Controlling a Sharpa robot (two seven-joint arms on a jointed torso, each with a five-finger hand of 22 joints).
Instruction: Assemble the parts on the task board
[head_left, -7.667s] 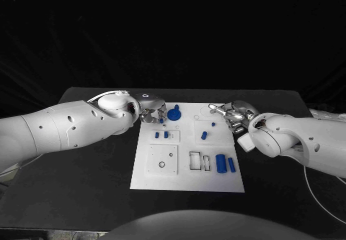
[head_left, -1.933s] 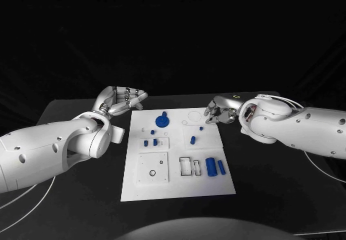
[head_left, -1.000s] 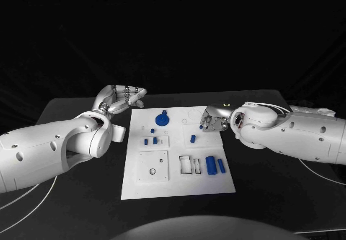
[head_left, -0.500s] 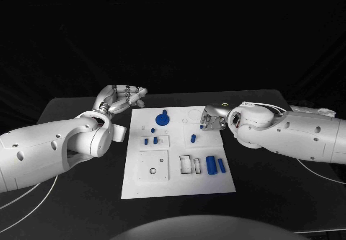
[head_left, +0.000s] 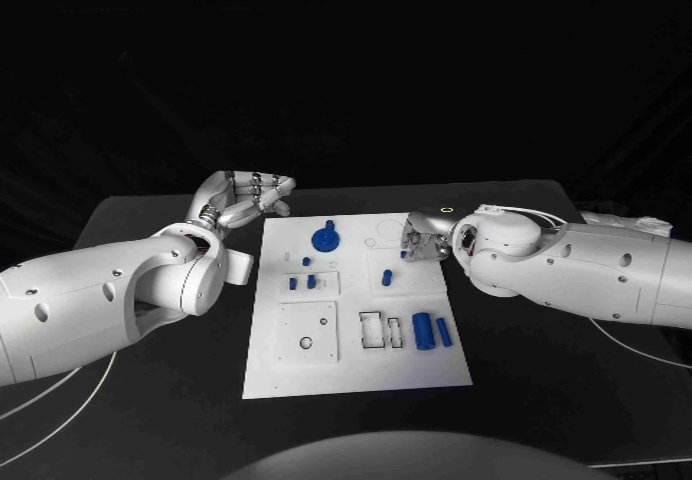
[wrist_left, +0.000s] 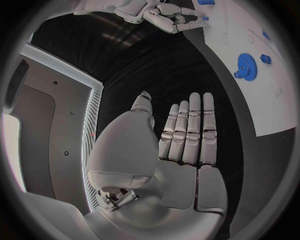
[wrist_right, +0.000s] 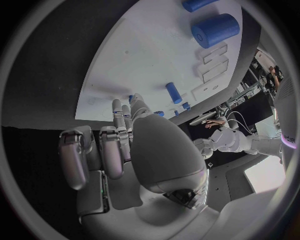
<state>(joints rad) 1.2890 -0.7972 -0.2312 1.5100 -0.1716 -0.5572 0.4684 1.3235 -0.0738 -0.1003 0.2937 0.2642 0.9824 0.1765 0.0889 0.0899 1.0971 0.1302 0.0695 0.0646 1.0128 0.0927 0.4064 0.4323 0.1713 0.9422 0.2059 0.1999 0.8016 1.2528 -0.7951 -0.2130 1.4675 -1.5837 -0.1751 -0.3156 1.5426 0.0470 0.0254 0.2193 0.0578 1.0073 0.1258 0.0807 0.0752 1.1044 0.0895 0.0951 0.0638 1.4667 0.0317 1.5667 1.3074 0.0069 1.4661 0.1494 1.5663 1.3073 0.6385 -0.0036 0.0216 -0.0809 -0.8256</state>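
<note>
The white task board (head_left: 361, 365) lies in the middle of the black table. On it are a blue gear (head_left: 326, 238), small blue pegs (head_left: 302, 283), a peg (head_left: 387, 277) and two blue cylinders (head_left: 428, 331). My right hand (head_left: 423, 240) hangs low over the board's far right part. Its thumb and one fingertip (wrist_right: 116, 106) reach down on either side of a small blue piece (head_left: 402, 253); whether they pinch it is unclear. My left hand (head_left: 245, 195) is raised off the board's far left corner, partly open, fingers (wrist_left: 187, 125) slightly bent, holding nothing.
A square white plate with a hole (head_left: 307, 335) and two rectangular slots (head_left: 382, 331) sit on the board's near half. In the right wrist view the thick cylinder (wrist_right: 215, 30) and a peg (wrist_right: 174, 92) lie beyond the fingers. Black table (head_left: 159, 400) surrounds the board.
My right hand has moved left and down from the board's far right edge to the small blue piece. The left hand left the gear earlier and has since stayed still.
</note>
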